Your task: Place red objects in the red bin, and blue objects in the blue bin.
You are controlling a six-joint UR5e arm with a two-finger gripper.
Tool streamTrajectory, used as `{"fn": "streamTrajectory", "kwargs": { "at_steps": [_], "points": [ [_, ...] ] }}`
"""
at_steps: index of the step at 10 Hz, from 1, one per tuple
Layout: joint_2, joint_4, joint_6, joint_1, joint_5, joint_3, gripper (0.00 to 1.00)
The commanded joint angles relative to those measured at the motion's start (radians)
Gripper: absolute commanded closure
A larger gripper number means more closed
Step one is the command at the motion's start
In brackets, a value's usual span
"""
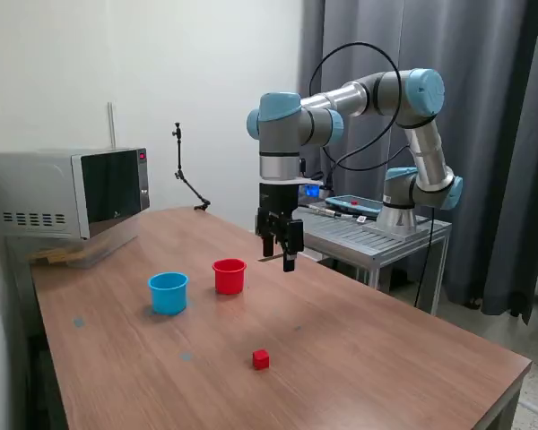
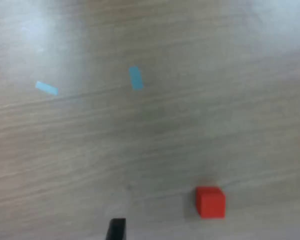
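The gripper (image 1: 286, 252) hangs above the wooden table (image 1: 386, 358), at about 2 o'clock from the red cup (image 1: 229, 276) in the exterior view; its fingers stand apart with nothing between them. One red cube (image 1: 261, 359) rests on the table, well apart from the red cup at about 5 o'clock from it, and the light blue cup (image 1: 169, 293) stands beside the red cup at its 8 o'clock. In the wrist view the red cube (image 2: 210, 202) lies on bare wood with two light blue tape strips (image 2: 135, 77) farther off.
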Motion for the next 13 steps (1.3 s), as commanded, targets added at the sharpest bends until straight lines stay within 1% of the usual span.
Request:
{"fn": "streamTrajectory", "kwargs": {
  "at_steps": [1, 2, 3, 4, 5, 7, 10, 13],
  "points": [
    [0.055, 0.081, -0.05, 0.009, 0.0, -0.071, 0.0],
    [0.084, 0.094, -0.093, 0.009, 0.002, -0.106, 0.0],
    [0.112, 0.095, -0.107, 0.009, 0.009, -0.138, 0.0],
    [0.148, 0.095, -0.106, 0.007, 0.061, -0.172, 0.0],
    [0.185, 0.095, -0.104, 0.006, 0.074, -0.201, 0.0],
    [0.241, 0.093, -0.101, 0.003, 0.075, -0.264, 0.0],
    [0.288, 0.093, -0.092, 0.003, 0.075, -0.292, 0.0],
    [0.31, 0.093, -0.092, 0.004, 0.077, -0.295, 0.0]
  ]
}}
